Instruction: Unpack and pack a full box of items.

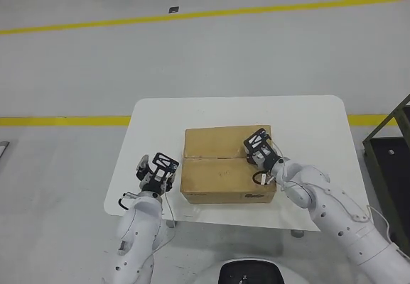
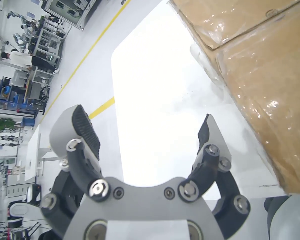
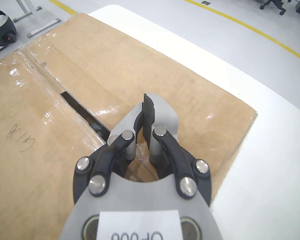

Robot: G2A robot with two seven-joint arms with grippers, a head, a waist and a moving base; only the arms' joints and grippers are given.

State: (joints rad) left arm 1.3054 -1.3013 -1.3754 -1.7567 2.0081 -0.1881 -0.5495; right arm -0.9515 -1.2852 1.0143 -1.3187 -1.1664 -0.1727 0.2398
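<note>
The box [image 1: 226, 163] sits in the middle of the white tabletop [image 1: 304, 113], brown cardboard, its two top flaps folded down and meeting along a seam [image 1: 219, 158] that runs from side to side. Clear tape [image 3: 37, 76] lies shiny and wrinkled over the seam and down the box's left wall [image 2: 260, 96]. In the right wrist view the flaps part toward the right end of the seam into a narrow dark slit [image 3: 80, 112]; nothing of what is inside shows through it, so the contents cannot be told. A pen scribble [image 3: 20, 136] marks the near flap.

The right hand [image 3: 147, 106] is over the box's top [image 3: 102, 76] at the right end of the seam [image 1: 260, 149]. Its fingers [image 3: 146, 116] are pressed together with nothing seen between them; whether the tips touch the cardboard cannot be told.

The left hand [image 2: 145, 123] is spread wide and empty, its ribbed pads [image 2: 86, 131] well apart. It is over bare tabletop [image 2: 152, 76] just left of the box [image 2: 252, 51], clear of its wall [image 1: 158, 169].

A yellow line [image 1: 190, 14] crosses the grey floor beyond the tabletop.
</note>
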